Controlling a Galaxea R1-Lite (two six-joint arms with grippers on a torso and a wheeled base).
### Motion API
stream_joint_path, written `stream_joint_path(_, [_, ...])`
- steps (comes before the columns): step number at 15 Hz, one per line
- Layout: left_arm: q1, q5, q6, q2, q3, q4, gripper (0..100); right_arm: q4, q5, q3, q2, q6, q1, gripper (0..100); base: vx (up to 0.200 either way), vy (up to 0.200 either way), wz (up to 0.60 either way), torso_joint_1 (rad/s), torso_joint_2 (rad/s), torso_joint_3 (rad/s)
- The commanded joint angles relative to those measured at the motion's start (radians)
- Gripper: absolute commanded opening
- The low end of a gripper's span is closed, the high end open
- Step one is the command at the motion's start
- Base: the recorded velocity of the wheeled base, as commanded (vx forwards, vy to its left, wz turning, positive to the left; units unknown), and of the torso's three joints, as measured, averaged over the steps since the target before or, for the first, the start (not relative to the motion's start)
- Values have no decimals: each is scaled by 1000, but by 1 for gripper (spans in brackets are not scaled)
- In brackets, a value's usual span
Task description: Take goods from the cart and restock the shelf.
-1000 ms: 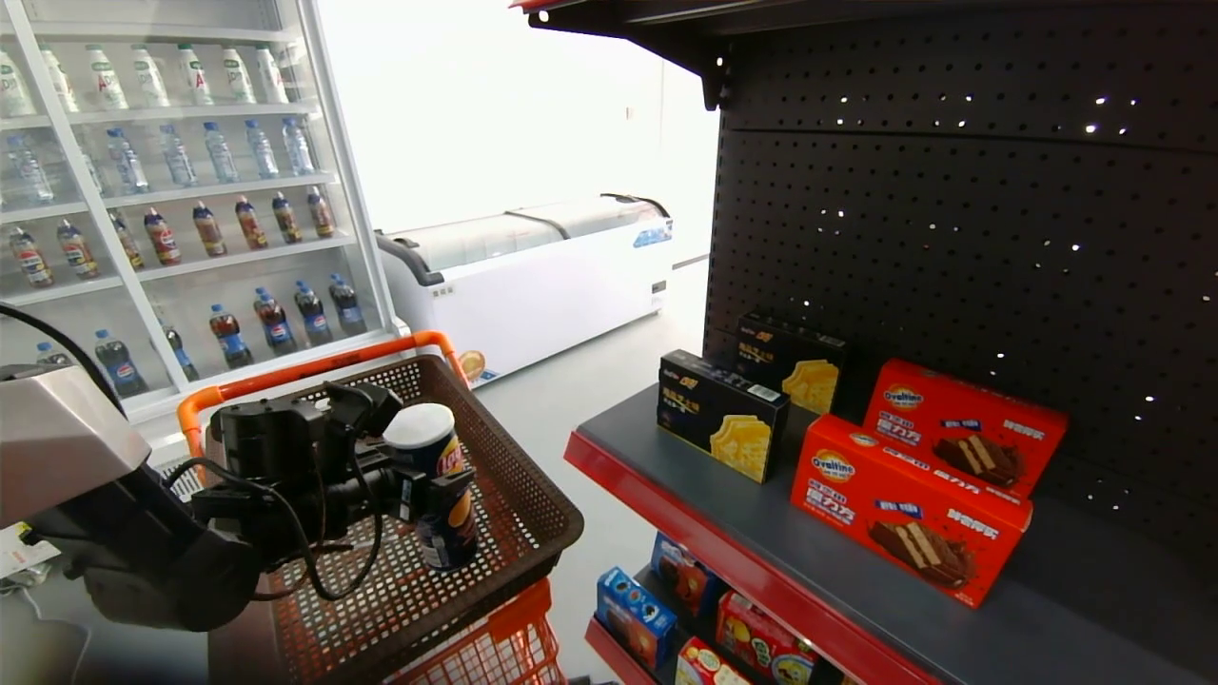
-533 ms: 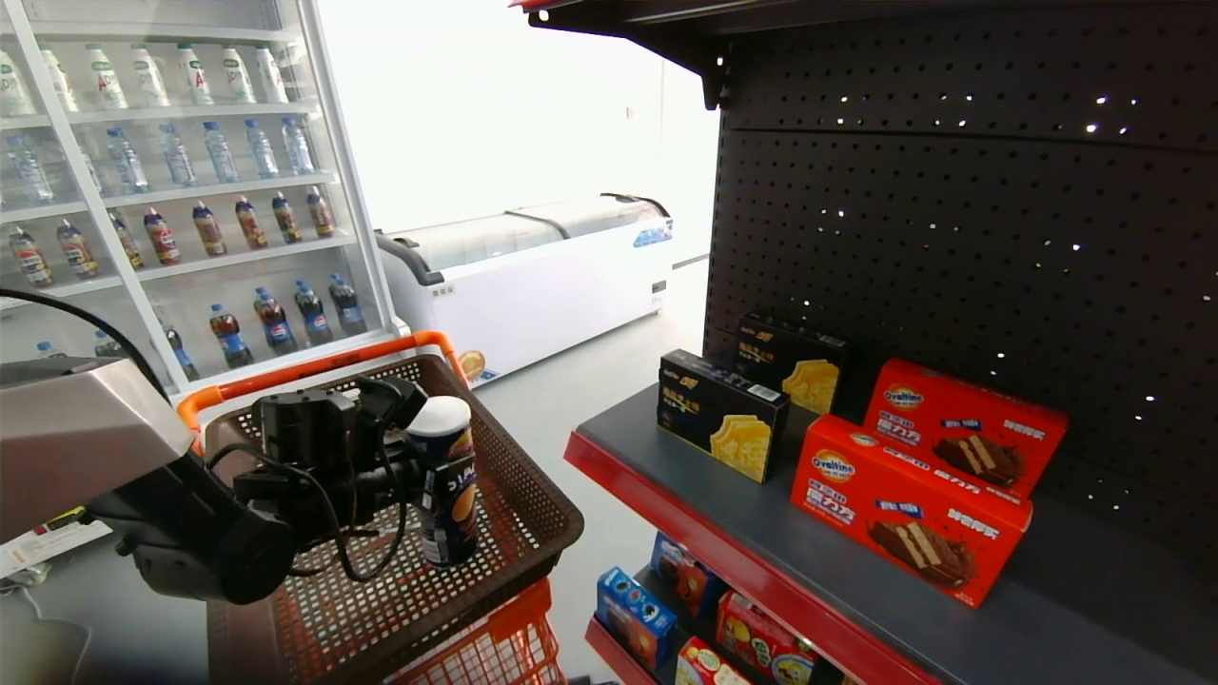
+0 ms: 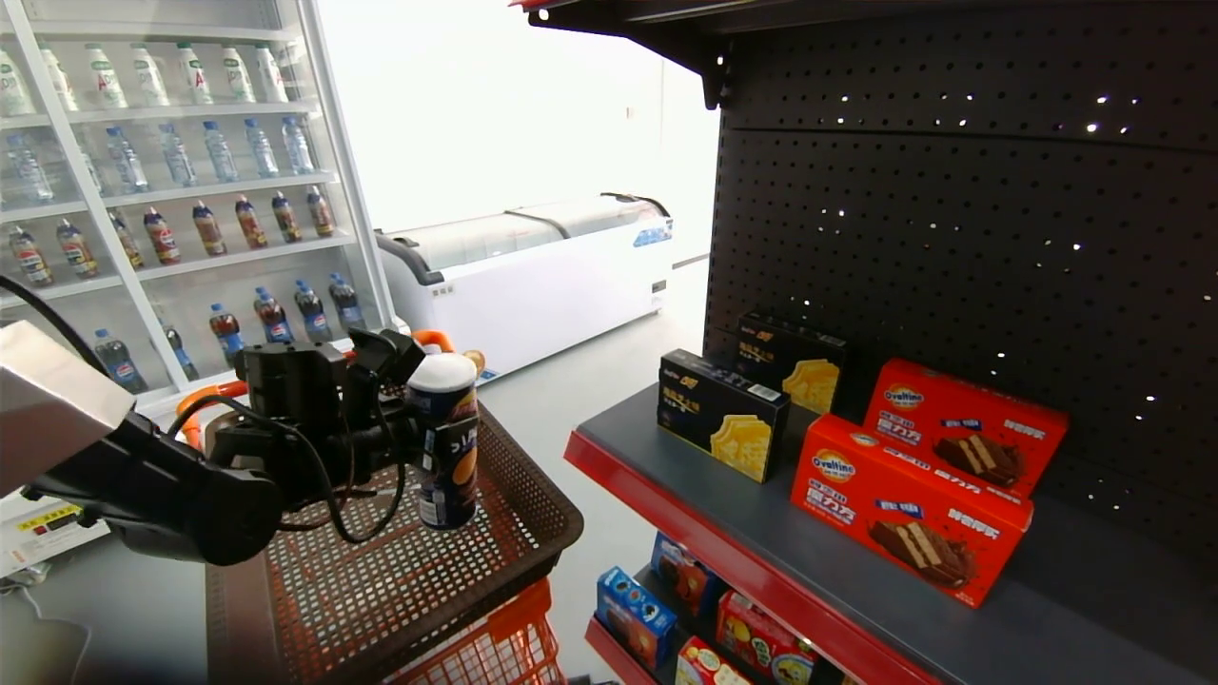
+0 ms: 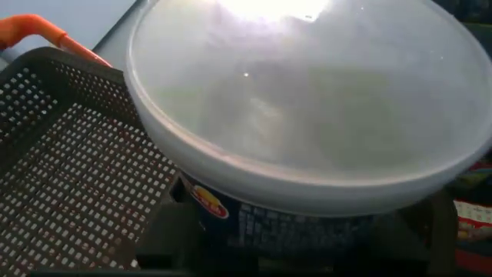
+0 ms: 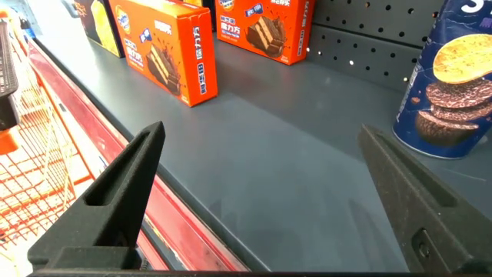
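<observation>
At the far left a glass-fronted cooler (image 3: 190,190) is showing rows of bottled drinks. In front of it the left claw (image 3: 433,447) is pinching a chip can (image 3: 447,485), its fingers pressed against the can's sides about halfway up. The can is standing upright in the air (white lid uppermost), above the brown top basket (image 3: 557,518) of the cart (image 3: 476,656) and not touching the mesh. The cart's orange handle (image 3: 200,404) is passing behind the arm. In the left wrist view the lid (image 4: 307,100) is sitting very close to the camera, with the basket mesh (image 4: 61,192) lying below it.

Behind the cart a white chest freezer (image 3: 533,285) is standing on the floor. To the right, the shelf (image 3: 856,590) is carrying four boxes on its grey board: two black boxes (image 3: 723,414), one behind the other, and beside them two red boxes (image 3: 909,509) arranged the same way. The board in front of and to the right of the boxes is lying bare. More packets (image 3: 657,609) are sitting on the level below.

The right claw (image 5: 261,208) is hanging just above the grey board with its fingers (image 5: 115,200) spread wide and nothing between them. Past it, the red boxes (image 5: 165,46) are standing on one side, and a blue tub (image 5: 450,85) printed with cookies is standing on the board by the perforated back panel.
</observation>
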Motion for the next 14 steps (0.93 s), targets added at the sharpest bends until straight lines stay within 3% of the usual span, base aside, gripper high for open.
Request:
stream_joint_path(1, [-14,-2,-4,-144,-59,144,0,0,0,0,1,0,0,100,0,0,0,0,0,0])
stream_joint_path(6, [-19,-28,3,-279,-3,205,0,0,0,0,1,0,0,100,0,0,0,0,0,0])
stream_joint_path(8, [-40,-25,-4,-328,-4,294,0,0,0,0,1,0,0,100,0,0,0,0,0,0])
stream_joint_path(9, [-62,-29,-13,-348,-13,314,0,0,0,0,1,0,0,100,0,0,0,0,0,0])
stream_joint_path(11, [-92,-61,-115,-392,-44,316,0,0,0,0,1,0,0,100,0,0,0,0,0,0])
stream_joint_path(14, [-105,-65,-116,-395,-69,310,0,0,0,0,1,1,0,100,0,0,0,0,0,0])
